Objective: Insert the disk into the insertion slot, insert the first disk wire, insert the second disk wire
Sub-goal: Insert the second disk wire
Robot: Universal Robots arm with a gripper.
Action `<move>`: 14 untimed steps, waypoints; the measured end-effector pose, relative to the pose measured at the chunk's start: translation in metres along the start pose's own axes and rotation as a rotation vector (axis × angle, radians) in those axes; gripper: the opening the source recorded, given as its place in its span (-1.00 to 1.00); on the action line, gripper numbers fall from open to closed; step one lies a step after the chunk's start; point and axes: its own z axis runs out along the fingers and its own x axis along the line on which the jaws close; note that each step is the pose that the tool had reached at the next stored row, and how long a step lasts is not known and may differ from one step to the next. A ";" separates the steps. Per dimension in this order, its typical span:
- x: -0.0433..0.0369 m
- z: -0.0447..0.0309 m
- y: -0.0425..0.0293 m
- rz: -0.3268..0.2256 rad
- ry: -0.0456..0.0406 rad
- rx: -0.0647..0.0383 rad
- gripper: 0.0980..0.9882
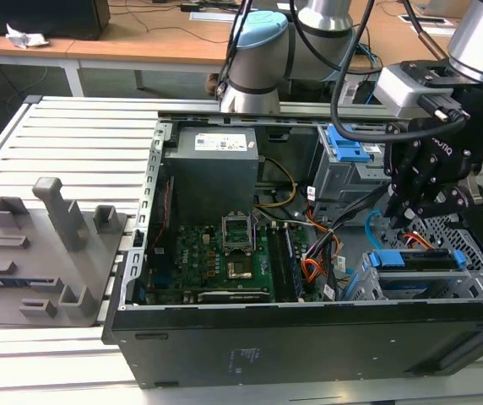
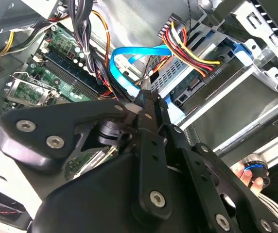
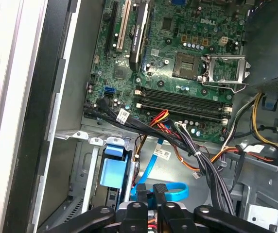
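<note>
A: Tabletop [image 1: 73, 126] first, at the exterior view's left, well apart from the claw: grey slats, and on them a grey holder plate [image 1: 43, 253] with upright blocks.

B: And nearer to the claw?

A: The open computer case [image 1: 309, 337]. Inside it, the green motherboard [image 1: 216, 257] lies to the exterior view's left of the claw, with the grey power supply box [image 1: 216, 164] behind it. Then a bundle of coloured wires [image 1: 313, 253], just beside the claw.

B: Where is the claw itself?

A: The claw [image 1: 410, 207] hangs inside the case, at the exterior view's right. In the second wrist view its black fingers [image 2: 148, 145] are still partly open and closing, and a light blue flat cable [image 2: 124, 73] passes right at their tips; it seems about to be pinched there, but I cannot tell for sure.

B: And the disk?

A: The disk [image 1: 415, 261], with blue rails, sits already in the insertion slot [image 1: 461, 245] of the perforated grey cage, just below the claw. In the second wrist view a plug of red, yellow and black wires [image 2: 192, 53] reaches the disk [image 2: 197, 87] just beyond the fingertips.
</note>
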 end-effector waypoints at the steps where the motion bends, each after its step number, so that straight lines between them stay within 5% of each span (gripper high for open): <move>1: 0.0000 0.0000 0.0000 0.000 0.0000 0.000 -0.86; 6: 0.0034 0.0001 0.0006 0.000 0.0000 0.000 -0.86; 14: 0.0247 0.0009 0.0039 0.000 0.0002 0.000 -0.86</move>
